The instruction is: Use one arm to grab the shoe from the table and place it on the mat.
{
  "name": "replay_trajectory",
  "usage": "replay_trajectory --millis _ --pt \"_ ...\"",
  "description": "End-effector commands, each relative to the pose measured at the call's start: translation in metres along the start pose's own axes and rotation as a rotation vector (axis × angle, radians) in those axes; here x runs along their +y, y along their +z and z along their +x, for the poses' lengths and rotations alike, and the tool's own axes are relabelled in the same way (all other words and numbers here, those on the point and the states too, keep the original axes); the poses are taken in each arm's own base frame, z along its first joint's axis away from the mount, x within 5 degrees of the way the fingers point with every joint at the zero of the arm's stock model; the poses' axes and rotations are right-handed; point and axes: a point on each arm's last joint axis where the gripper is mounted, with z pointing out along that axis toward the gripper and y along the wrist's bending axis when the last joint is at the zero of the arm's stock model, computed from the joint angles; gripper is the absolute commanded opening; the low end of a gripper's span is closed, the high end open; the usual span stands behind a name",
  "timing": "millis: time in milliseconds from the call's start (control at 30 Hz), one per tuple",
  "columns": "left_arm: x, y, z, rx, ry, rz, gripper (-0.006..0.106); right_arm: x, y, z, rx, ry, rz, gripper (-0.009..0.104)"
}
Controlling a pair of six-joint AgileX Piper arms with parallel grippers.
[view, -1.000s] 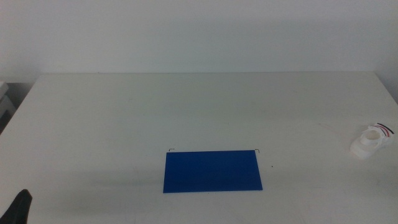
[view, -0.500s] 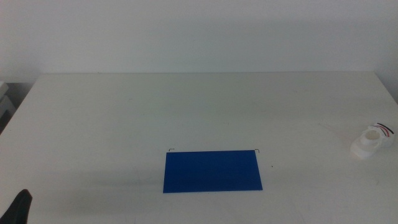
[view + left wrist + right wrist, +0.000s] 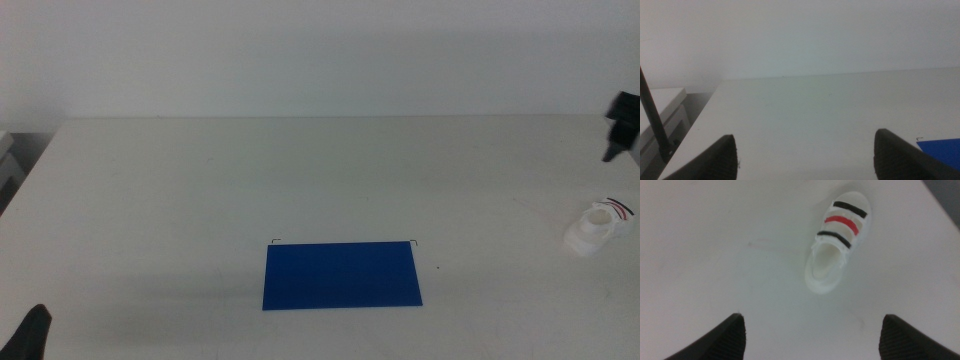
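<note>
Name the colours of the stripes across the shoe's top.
Black, red, black on the white shoe; clearest in the right wrist view.

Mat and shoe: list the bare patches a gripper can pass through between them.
The table lies bare between the mat and the shoe, and across its far half. Nothing crowds the shoe; the open right gripper hangs above it. The left gripper waits at the near-left corner.

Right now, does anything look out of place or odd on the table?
Nothing stands out. The shoe sits upright near the table's right edge, clear of the mat, with the open right gripper above it.
</note>
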Motion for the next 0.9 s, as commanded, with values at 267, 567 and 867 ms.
replay_trajectory --millis 267,567,867 --pt "0.0 -0.001 -0.006 -0.088 -0.014 -0.001 0.094 0.022 0.034 -0.03 -0.005 0.091 0.011 0.089" --pt "0.0 -0.001 -0.006 -0.088 -0.014 -0.001 0.094 0.019 0.038 -0.031 -0.012 0.082 0.051 0.089" --pt "0.0 -0.001 -0.006 -0.088 -0.014 -0.001 0.094 0.023 0.049 -0.039 0.037 0.366 0.132 0.089"
